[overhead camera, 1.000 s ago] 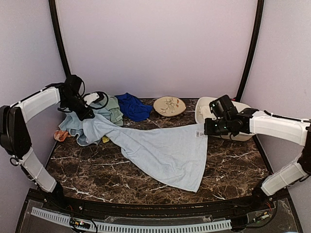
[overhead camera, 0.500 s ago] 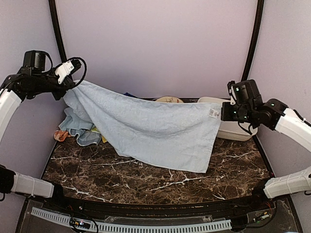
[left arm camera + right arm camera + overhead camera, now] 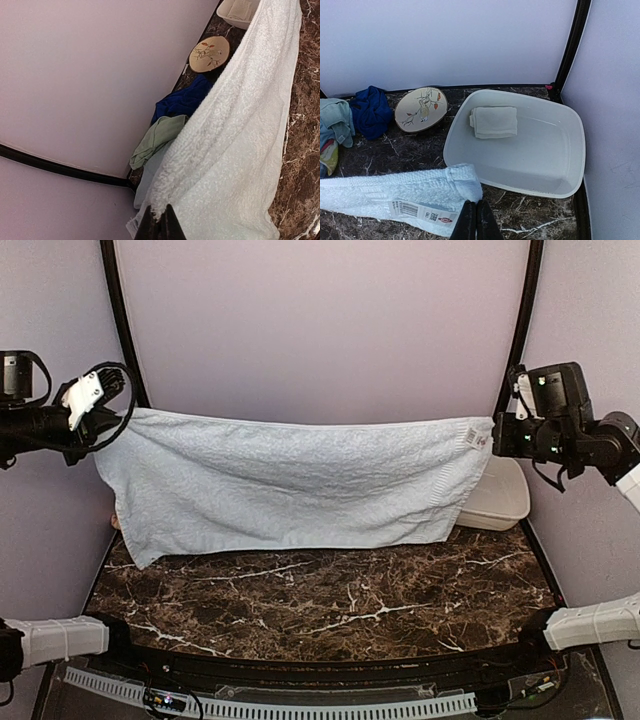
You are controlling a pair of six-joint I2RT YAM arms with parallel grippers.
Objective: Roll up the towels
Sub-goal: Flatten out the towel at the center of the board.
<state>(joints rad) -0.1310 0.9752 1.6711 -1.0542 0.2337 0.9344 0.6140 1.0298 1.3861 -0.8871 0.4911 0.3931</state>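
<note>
Jaws of our left gripper point(image 3: 103, 427) were clamped on one top corner of the light blue towel point(image 3: 290, 480), our right gripper point(image 3: 490, 436) pinched the other, and the towel hung stretched between them above the marble table point(image 3: 350, 605).

The dark marble table point(image 3: 330, 610) (white-veined) carries a white tub point(image 3: 555, 165) just beyond the right gripper point(image 3: 473, 219); farther to its left lie a plate point(image 3: 421, 109), royal blue towel point(image 3: 370, 111) and pale green towel point(image 3: 337, 117).
</note>
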